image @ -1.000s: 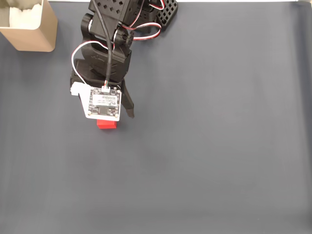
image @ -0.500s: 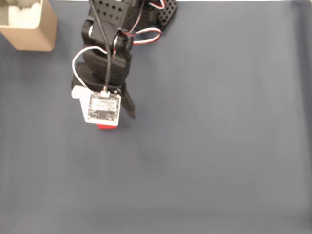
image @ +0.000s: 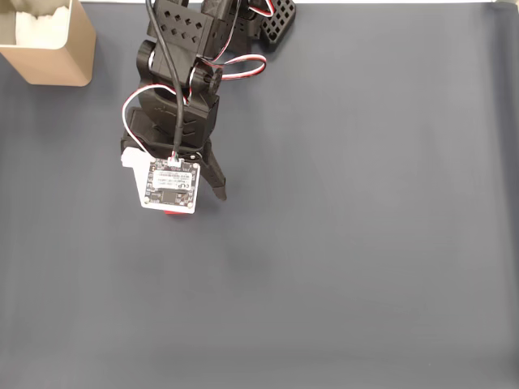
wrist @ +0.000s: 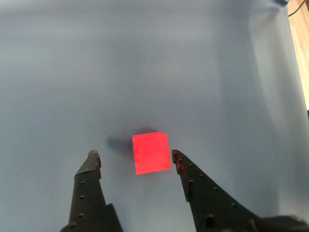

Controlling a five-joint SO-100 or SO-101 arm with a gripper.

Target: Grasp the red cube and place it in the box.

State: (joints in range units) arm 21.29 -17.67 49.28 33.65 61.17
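The red cube (wrist: 151,152) lies on the grey mat, and in the wrist view it sits between the tips of my open gripper (wrist: 135,157), closer to the right finger (wrist: 179,163) and touching neither clearly. In the fixed view my gripper's camera board covers nearly all of the red cube (image: 172,212), leaving a thin red sliver below the board. One black finger (image: 216,182) pokes out at the board's right. The tan box (image: 55,49) with white lining stands at the top left corner of the fixed view, well away from the arm.
The arm's black base (image: 272,18) sits at the top edge of the fixed view. A grey mat (image: 365,227) covers the table. In the wrist view a strip of wooden table (wrist: 300,43) shows at the right edge beyond the mat.
My gripper has come down and forward over the cube, so the camera board now hides almost all of the red that showed a second ago.
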